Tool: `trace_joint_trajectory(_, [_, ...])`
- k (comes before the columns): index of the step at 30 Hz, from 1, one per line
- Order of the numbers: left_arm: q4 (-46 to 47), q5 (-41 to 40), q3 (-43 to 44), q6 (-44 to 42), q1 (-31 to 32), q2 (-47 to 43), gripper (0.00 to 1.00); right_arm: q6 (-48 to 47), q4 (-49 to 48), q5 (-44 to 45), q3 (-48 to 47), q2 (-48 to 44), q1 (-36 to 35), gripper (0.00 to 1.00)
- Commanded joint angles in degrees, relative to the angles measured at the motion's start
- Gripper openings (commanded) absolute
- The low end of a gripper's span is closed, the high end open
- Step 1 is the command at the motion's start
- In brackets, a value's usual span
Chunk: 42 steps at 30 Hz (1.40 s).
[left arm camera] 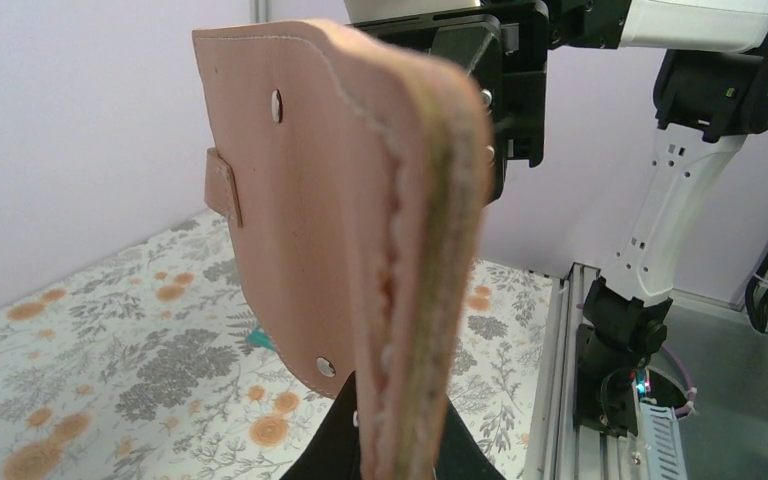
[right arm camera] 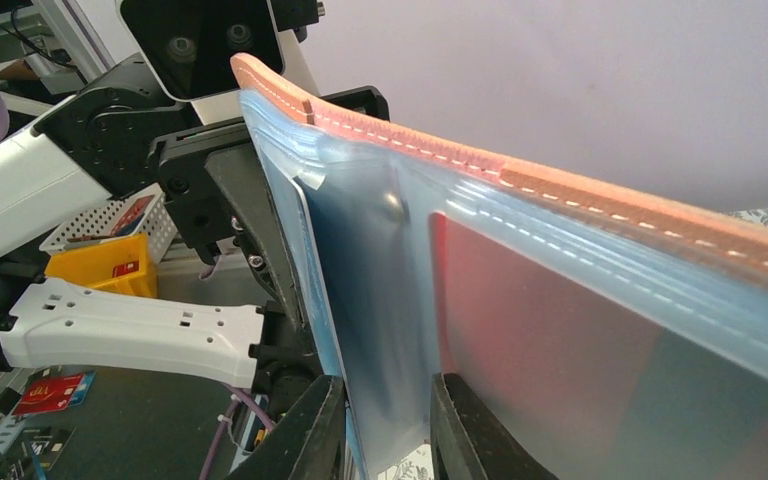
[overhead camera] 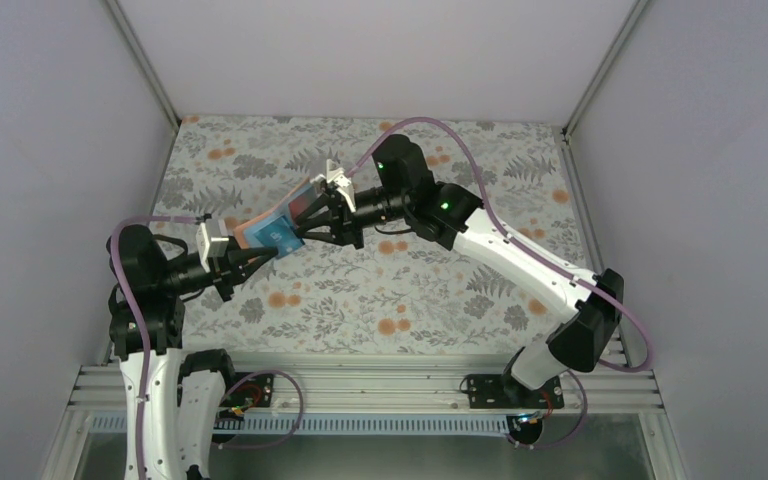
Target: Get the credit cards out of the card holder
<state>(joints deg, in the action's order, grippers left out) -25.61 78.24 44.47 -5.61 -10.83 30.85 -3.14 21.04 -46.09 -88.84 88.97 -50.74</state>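
The card holder (overhead camera: pixel 272 228) hangs in the air between the two grippers, its light blue inside facing up. My left gripper (overhead camera: pixel 243 246) is shut on its near edge; the left wrist view shows the reddish-brown outside (left arm camera: pixel 310 200) clamped between the black fingers (left arm camera: pixel 332 445). My right gripper (overhead camera: pixel 302 220) has its jaws a little apart on either side of the light blue inner pocket (right arm camera: pixel 380 260); bare table shows low in the gap of the right gripper (right arm camera: pixel 388 388). A red card (right arm camera: pixel 540 330) shows through the pocket. A teal sliver (left arm camera: pixel 258 340) peeks from behind the holder.
The floral tablecloth (overhead camera: pixel 410 290) lies under both arms. An aluminium rail (overhead camera: pixel 360 385) runs along the near edge, with enclosure walls on the left, right and back. A yellow bin (right arm camera: pixel 100 270) and a white basket (right arm camera: pixel 110 215) stand beyond the table.
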Motion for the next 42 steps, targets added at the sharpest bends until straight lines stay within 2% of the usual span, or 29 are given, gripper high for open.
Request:
trace_joint_trajectory(1, [-0.2,4.3,1.4,-2.0,0.1,-0.4,0.02,0.8,-1.7,3.0,-1.8,0.6,0.6,0.24])
trace_joint_trajectory(7, [0.9,4.0,1.0,-1.3,0.1,-0.4,0.02,0.1,-1.9,7.3,-1.6,2.0,-1.0,0.26])
trace_joint_trajectory(11, [0.0,4.0,1.5,-1.8,0.2,-0.3,0.02,-0.3,-2.2,3.3,-2.4,3.0,-2.1,0.28])
trace_joint_trajectory(14, [1.0,4.0,0.6,-1.4,0.1,-0.4,0.02,-1.4,-2.2,1.1,-2.1,2.9,-2.5,0.18])
trace_joint_trajectory(16, [1.1,4.0,0.6,-1.2,0.2,-0.3,0.02,-1.5,-2.6,-1.1,-1.6,2.3,-2.5,0.05])
trace_joint_trajectory(21, [0.8,3.8,0.1,-1.8,0.1,-0.6,0.03,-2.1,-3.2,-2.1,0.8,-0.6,-1.6,0.04])
trace_joint_trajectory(24, [1.3,2.7,-0.2,-0.7,0.1,-0.8,0.13,-1.3,-2.3,-0.1,0.6,-1.0,-0.5,0.04])
trace_joint_trajectory(27, [1.4,2.9,-0.2,-0.6,0.2,-0.9,0.16,-2.1,0.2,1.2,-0.6,-1.2,-0.1,0.04])
trace_joint_trajectory(29, [1.6,2.7,-0.3,-0.6,0.2,-1.0,0.15,-2.6,0.8,2.7,-0.7,-1.7,0.1,0.04])
trace_joint_trajectory(33, [1.7,2.4,-0.4,0.1,0.1,-1.1,0.05,-3.2,3.2,4.9,-1.9,-2.1,0.3,0.04])
trace_joint_trajectory(42, [6.3,-0.9,-2.3,6.3,0.1,-1.4,0.03,-5.2,7.4,10.0,0.2,-5.6,4.3,0.04])
